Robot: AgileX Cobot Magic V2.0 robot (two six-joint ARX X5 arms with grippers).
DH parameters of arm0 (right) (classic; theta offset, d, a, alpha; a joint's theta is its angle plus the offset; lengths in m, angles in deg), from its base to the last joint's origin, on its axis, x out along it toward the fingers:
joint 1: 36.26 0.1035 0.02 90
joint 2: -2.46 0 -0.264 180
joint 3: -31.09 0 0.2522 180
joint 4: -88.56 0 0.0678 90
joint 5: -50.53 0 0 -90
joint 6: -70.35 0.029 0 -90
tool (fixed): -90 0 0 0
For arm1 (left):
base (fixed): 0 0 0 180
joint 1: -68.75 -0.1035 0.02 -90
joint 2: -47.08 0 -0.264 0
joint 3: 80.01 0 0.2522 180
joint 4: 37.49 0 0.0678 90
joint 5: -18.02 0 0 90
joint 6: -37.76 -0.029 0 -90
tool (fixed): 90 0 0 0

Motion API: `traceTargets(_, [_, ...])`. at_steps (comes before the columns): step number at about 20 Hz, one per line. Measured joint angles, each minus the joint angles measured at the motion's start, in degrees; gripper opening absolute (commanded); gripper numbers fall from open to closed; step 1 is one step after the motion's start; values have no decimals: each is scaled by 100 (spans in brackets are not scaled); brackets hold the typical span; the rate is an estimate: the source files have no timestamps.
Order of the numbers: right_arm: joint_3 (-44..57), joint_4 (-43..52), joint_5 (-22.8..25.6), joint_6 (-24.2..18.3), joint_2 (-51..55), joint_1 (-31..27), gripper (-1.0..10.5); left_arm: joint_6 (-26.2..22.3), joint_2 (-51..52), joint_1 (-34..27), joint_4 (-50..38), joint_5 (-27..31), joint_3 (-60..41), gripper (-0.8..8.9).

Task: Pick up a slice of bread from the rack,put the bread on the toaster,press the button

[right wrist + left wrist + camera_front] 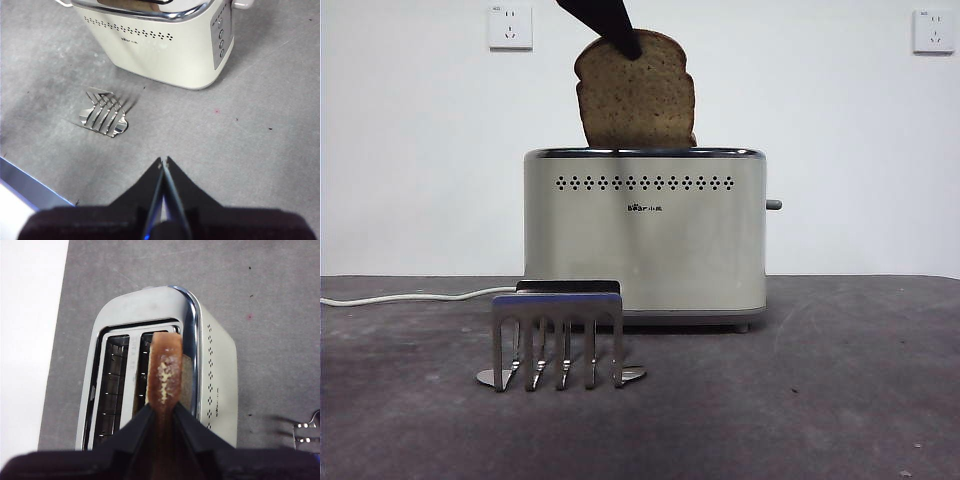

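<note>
My left gripper (625,42) comes down from above, shut on the top of the slice of bread (635,95). The slice hangs upright with its lower edge in or just above a slot of the cream-white toaster (645,235). In the left wrist view the slice (164,372) sits edge-on over the slot nearer the vent holes of the toaster (220,370). The button (773,205) sticks out of the toaster's right side. The empty silver rack (558,335) stands in front of the toaster. My right gripper (163,161) is shut and empty, above the table, away from the rack (104,112) and toaster (165,40).
A white power cord (415,296) runs left from the toaster along the dark table (820,400). Two white wall sockets (510,27) hang on the white wall behind. A blue-white edge (25,182) shows in the right wrist view.
</note>
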Motion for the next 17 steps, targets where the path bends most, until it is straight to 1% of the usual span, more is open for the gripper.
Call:
traceTargets(6, [0,0,0,0,-26,0,-11,-59,-160,-199,-72,-131,17,-9])
traceTargets(10, [0,0,0,0,-33,0,-12,2,-409,-229,-289,-229,105,1])
traceTargets(11, [0,-2,0,0,-33,0,-12,87,-435,-229,-417,-227,105,31])
traceTargets(14, [0,2,0,0,-33,0,-12,472,-509,-251,-920,-164,105,353])
traceTargets(17, [0,192,0,0,-94,0,-12,776,-669,-295,-929,-33,50,358])
